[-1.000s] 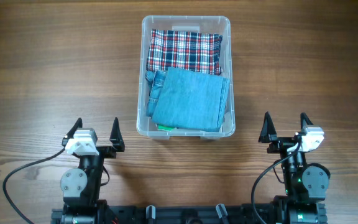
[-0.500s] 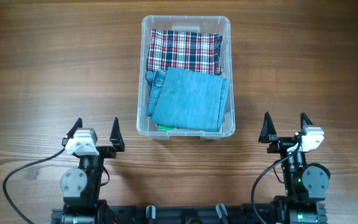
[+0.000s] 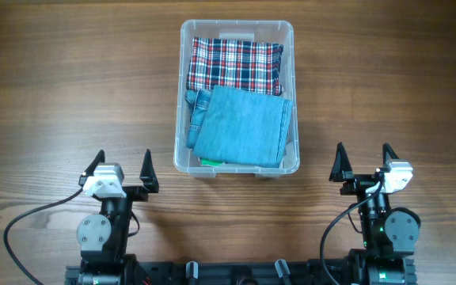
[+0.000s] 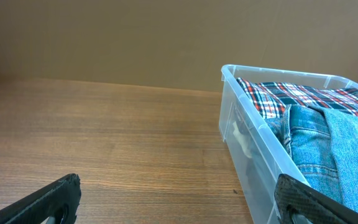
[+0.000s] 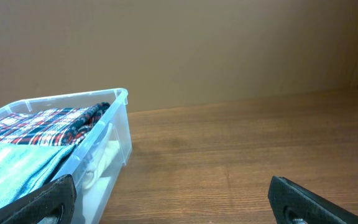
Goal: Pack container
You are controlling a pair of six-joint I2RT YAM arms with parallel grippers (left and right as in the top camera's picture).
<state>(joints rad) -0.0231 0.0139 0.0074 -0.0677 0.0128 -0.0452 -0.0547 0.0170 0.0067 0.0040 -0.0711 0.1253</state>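
Observation:
The container (image 3: 182,95) is a clear plastic bin in the middle of the table. A folded plaid cloth (image 3: 236,65) lies in its far half and folded blue jeans (image 3: 242,125) lie on top nearer me, with something green and white under them. My left gripper (image 3: 121,168) rests open near the front edge, left of the bin, nothing between its fingers. Open and empty too, my right gripper (image 3: 362,161) sits right of the bin. The left wrist view shows the container (image 4: 241,124) to its right; in the right wrist view the container (image 5: 114,134) is at left.
The wooden table (image 3: 62,95) stretches bare on both sides of the bin. A black cable (image 3: 30,218) runs from the left gripper's camera mount toward the front left corner. A plain brown wall stands behind the table in both wrist views.

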